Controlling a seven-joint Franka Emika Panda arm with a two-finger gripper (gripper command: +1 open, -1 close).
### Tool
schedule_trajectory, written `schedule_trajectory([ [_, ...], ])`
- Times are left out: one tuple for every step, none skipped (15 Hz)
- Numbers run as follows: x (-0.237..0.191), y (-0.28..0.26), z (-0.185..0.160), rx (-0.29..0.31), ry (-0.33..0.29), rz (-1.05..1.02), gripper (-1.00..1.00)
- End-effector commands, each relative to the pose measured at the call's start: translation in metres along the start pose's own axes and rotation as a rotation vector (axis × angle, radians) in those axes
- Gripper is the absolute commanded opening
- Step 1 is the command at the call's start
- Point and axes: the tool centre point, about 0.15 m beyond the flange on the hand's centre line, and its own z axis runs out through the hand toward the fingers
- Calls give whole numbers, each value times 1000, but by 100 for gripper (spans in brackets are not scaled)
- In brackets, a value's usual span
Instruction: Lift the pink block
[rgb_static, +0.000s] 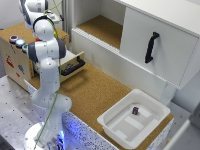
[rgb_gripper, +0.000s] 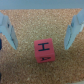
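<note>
Pink block (rgb_gripper: 43, 50) lies on the cork surface (rgb_gripper: 40, 20) straight beneath me, between my two fingers (rgb_gripper: 8, 33), which stand spread wide and touch nothing. I judge this the approach, before the grasp: next I should descend, straddle the block and close. Farther off, the white tray (rgb_static: 157, 111) sits at the counter's end.

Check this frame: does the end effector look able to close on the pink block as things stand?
Not yet; it is still too high above the block. In the wrist view the pink block lies on bare cork between the open fingers of the end effector, with nothing beside it.
</note>
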Motion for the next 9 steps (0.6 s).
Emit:
schedule_trajectory([
  [3,6,22,5,49,23,100],
  [3,6,24,-7,54,22,100],
  [3,7,26,-1,51,12,100],
  [2,6,28,-14,60,5,100],
  [1,5,30,-23,59,4,100],
  [-1,7,31,-16,64,1,100],
  [-4,8,31,-14,68,-1,100],
  [-5,7,31,-21,67,5,100],
  [-6,8,33,-21,65,8,100],
])
